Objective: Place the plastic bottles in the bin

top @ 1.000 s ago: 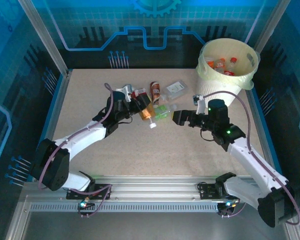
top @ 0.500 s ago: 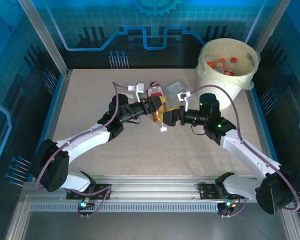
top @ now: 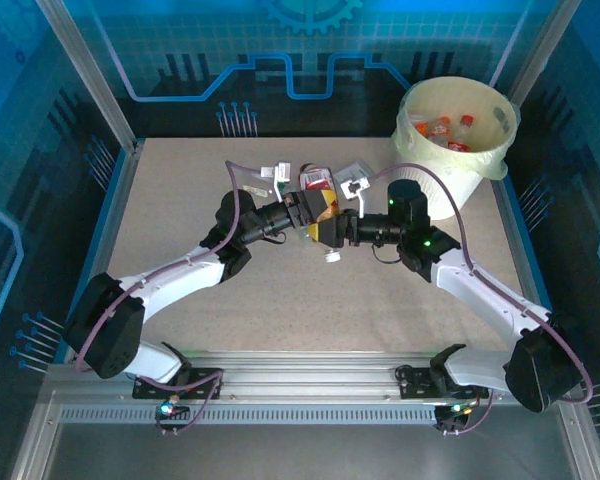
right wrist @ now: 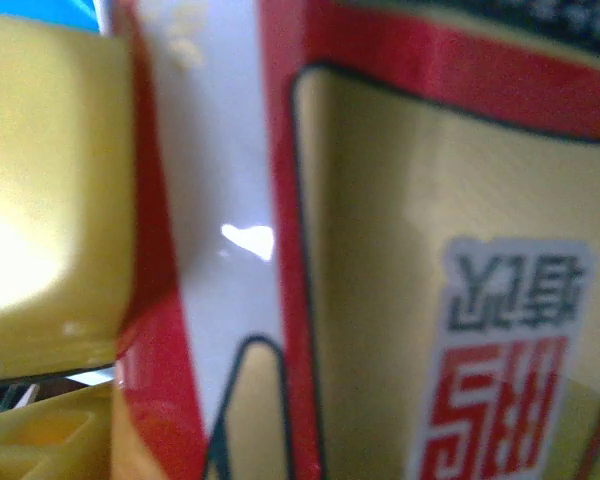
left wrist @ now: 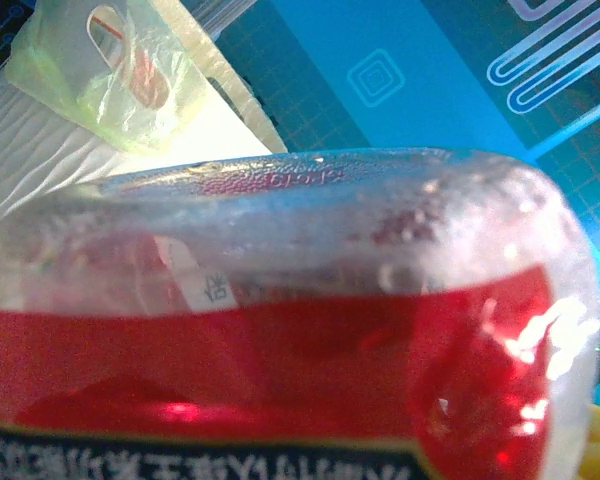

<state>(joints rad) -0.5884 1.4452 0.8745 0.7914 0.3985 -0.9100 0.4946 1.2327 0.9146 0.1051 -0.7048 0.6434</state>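
Left of the bin (top: 485, 160), about mid-table, both arms meet tip to tip. Left gripper (top: 302, 212) comes in from the side away from the bin; right gripper (top: 340, 228) from the bin side.

Between the two tips: an orange-labelled bottle (top: 325, 212), touching both. Its white cap (top: 332, 257) points toward the near edge, away from the bin's far corner.

Jaws of both grippers are lost against the bottle and the dark housings in the top view. Cannot tell whether either is spread or pinching.

Left wrist view: a clear bottle with a red band (left wrist: 280, 330) sits pressed up close to the lens, lying across the view. The gripper's fingers are hidden behind it. The bin's white ribbed wall (left wrist: 40, 130) and pale yellow bag (left wrist: 130, 70) show beyond its upper left. Cannot say if this is the same bottle seen from above.

Right wrist view: a yellow and red printed label (right wrist: 430, 250) at very close range, blurred.

Just beyond the grippers, still left of the bin, the red-labelled far end of the bottle (top: 316, 180) between the tips shows above the tan tabletop (top: 280, 300). A clear crushed bottle (top: 360, 168) lies between it and the bin.

Inside the bin: several bottles with red and orange caps (top: 442, 128), resting on the bag lining.
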